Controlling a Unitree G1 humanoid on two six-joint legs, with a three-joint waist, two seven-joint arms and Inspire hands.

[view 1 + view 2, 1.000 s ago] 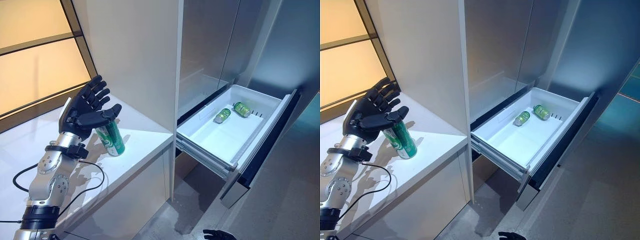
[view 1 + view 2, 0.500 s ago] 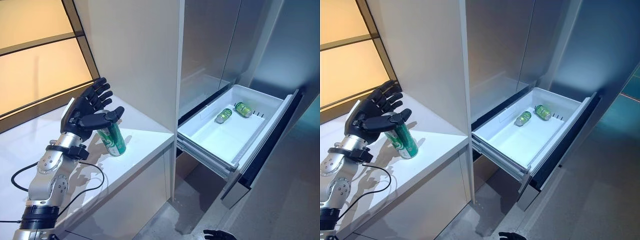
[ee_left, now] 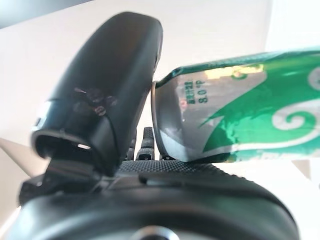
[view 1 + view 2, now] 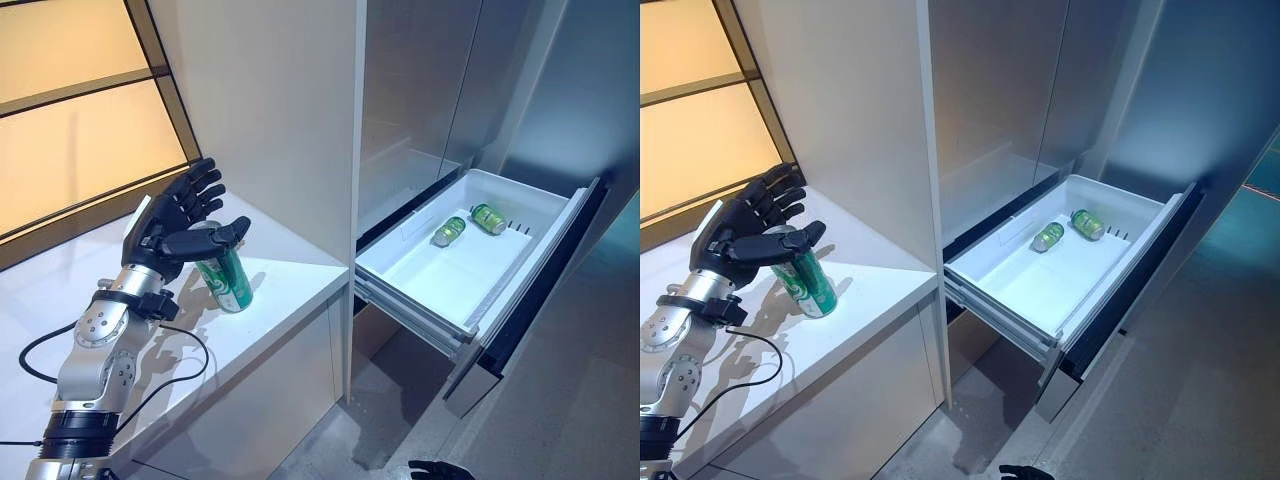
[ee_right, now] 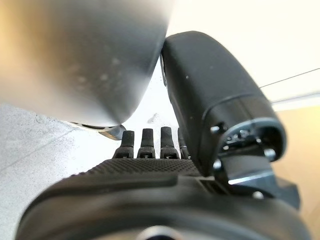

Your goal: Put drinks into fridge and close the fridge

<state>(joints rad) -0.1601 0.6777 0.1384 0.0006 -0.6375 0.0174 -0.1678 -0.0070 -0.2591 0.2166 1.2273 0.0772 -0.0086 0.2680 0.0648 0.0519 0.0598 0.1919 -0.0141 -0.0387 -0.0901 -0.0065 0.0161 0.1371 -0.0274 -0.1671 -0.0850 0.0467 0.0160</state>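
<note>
Low by the floor, only the dark tip of the right hand point(image 4: 440, 468) shows, so I cannot tell how its fingers stand. On the white desk point(image 4: 285, 275) the left hand point(image 4: 165, 225) is spread open beside the upright green can point(image 4: 222, 277), the thumb reaching over its top, nothing gripped. I think a careless closing could knock the can off the desk edge. Farther away, the fridge drawer point(image 4: 455, 300) stands open with two cans point(image 4: 446, 231) lying inside.

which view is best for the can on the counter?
Right eye view: most of the can shows, upright on the counter beside the open left hand. Left eye view matches. Left wrist view shows only its top end; right wrist view, none.
</note>
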